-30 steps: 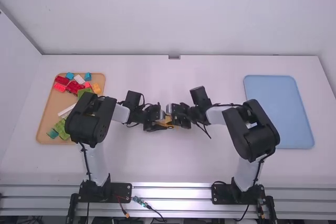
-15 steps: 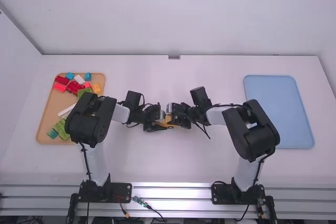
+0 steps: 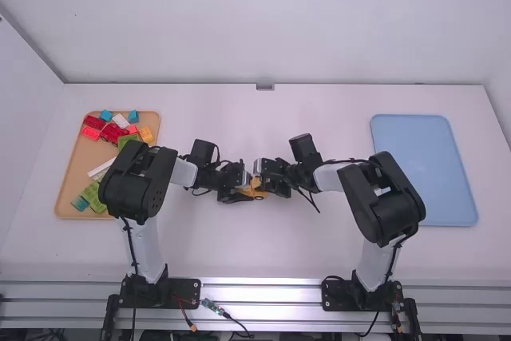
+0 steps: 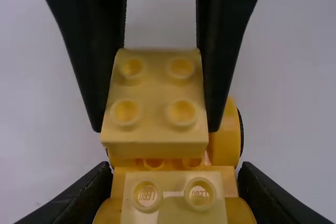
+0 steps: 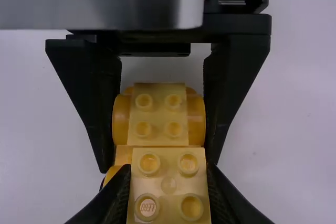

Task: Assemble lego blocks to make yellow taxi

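White bench (image 3: 255, 253) surrounds the work; near the high view's middle, the left end effector (image 3: 244, 192) grasps a wheeled yellow base (image 4: 227, 135), the right end effector (image 3: 266, 184) a yellow block (image 5: 169, 184) (close by, contact unclear).

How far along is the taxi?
Done: one yellow block sits on the wheeled base. In hand: the left gripper clamps the base, the right gripper a second block over its other end; whether that is seated, I can't tell. Remaining: likely press it home and release; both grippers are closed.
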### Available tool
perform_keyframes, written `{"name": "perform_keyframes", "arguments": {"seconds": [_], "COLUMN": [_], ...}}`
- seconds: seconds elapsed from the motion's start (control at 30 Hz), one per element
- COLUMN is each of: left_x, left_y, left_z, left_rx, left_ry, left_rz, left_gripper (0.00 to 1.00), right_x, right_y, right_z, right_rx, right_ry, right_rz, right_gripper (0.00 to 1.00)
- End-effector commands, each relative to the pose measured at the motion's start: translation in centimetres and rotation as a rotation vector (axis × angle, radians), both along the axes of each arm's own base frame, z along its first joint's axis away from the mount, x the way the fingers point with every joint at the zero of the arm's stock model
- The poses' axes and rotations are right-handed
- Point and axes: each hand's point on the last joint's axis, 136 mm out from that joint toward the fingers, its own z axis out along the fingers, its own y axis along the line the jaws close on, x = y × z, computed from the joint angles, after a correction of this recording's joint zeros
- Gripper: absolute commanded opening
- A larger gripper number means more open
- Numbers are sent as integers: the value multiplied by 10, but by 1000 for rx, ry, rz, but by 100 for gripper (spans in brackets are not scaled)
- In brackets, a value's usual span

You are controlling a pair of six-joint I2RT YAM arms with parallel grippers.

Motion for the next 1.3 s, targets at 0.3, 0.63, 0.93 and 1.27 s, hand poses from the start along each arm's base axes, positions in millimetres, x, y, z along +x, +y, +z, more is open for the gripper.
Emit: {"name": "perform_keyframes", "arguments": {"seconds": [0.3,0.63,0.93,1.27], "left_x": [3,15,-1,3], "left_y": [-1,0,2,-2], "left_z": [-2,-3,-9,-2], "left_rx": [1,18,39,-1], "left_ry": [-30,-30,-14,-39], "left_rz": [-14,42,-13,-19], "left_gripper": [40,41,40,41], "right_x": [0,-3,4,-1], "right_y": [4,6,4,8], "right_z": [-1,0,0,-4], "right_rx": [20,15,10,4], "right_ry": [48,45,20,33], "right_rz": [-8,5,-11,-4], "right_gripper": [0,0,0,0]}}
